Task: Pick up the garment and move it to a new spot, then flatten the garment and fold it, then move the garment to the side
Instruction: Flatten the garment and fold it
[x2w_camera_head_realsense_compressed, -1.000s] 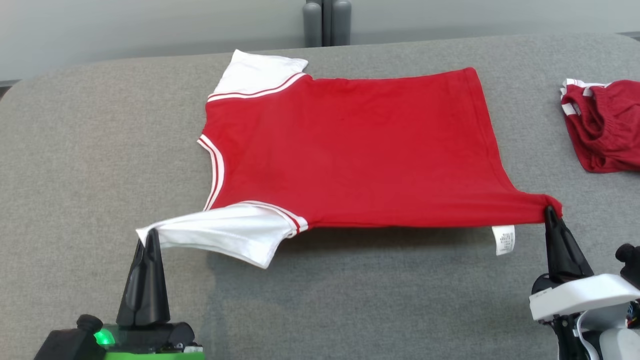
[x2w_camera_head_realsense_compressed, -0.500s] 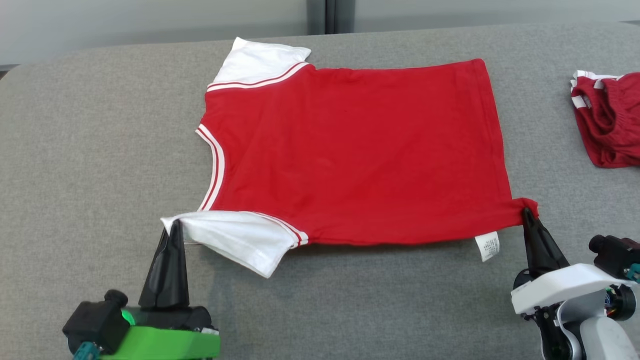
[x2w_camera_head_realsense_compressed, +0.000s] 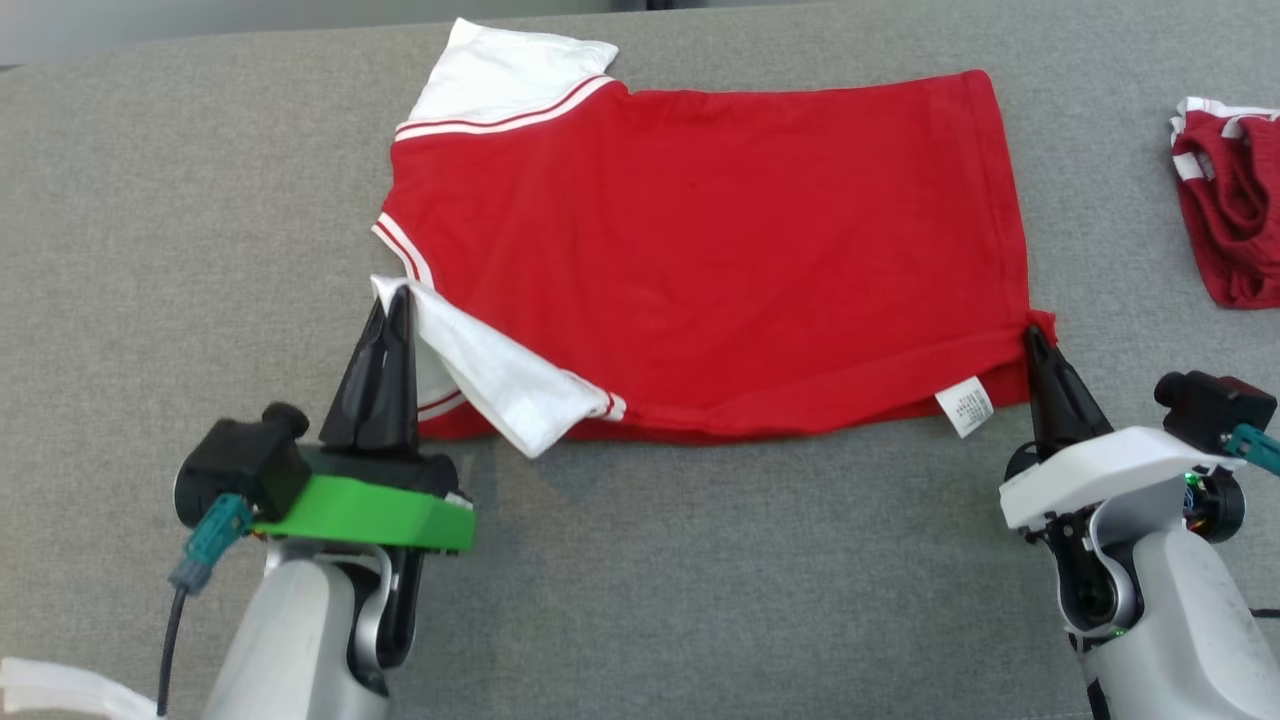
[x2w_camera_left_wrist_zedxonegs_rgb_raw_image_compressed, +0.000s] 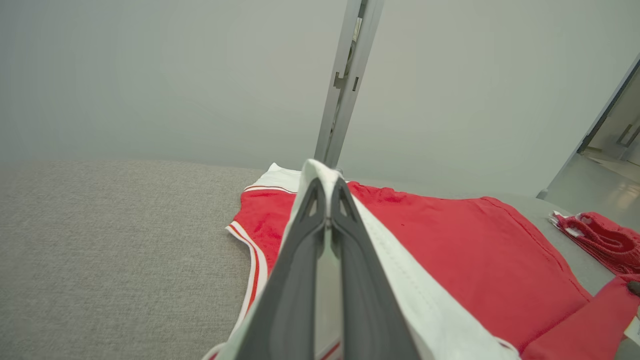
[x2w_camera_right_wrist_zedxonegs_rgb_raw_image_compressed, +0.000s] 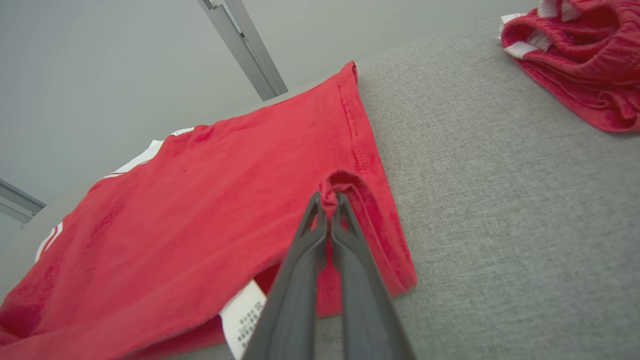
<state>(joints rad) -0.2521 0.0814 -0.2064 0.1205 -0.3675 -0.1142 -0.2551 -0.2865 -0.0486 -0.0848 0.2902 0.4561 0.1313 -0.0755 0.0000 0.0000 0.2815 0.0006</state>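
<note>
Pinching the garment (x2w_camera_head_realsense_compressed: 700, 250) at two places along its near edge, both claws are clamped on cloth. The left claw (x2w_camera_head_realsense_compressed: 399, 293) is closed tight on the tip of the white sleeve (x2w_camera_head_realsense_compressed: 500, 375), which is lifted and folded back over the red body, and the right claw (x2w_camera_head_realsense_compressed: 1030, 333) grips the bunched red hem corner. The head view lays out the whole garment, spread across the grey bench (x2w_camera_head_realsense_compressed: 700, 580) beyond and between the two claws, with the other white sleeve (x2w_camera_head_realsense_compressed: 500, 70) flat at the far corner beyond the left claw. A white care label (x2w_camera_head_realsense_compressed: 965, 405) hangs from the raised edge just to the left of the right claw. The left wrist view adds what the head view lacks: a pale wall (x2w_camera_left_wrist_zedxonegs_rgb_raw_image_compressed: 150, 75), a grey upright post (x2w_camera_left_wrist_zedxonegs_rgb_raw_image_compressed: 345, 80) straight beyond the claw's tips, and a doorway (x2w_camera_left_wrist_zedxonegs_rgb_raw_image_compressed: 615, 135) off to their right. The right wrist view shows the hem curled into a small loop around that claw's tips, and the label's print, too small to read. A second red garment (x2w_camera_head_realsense_compressed: 1235, 230) with white trim lies crumpled on the bench well to the right of the right claw, apart from the first.
</note>
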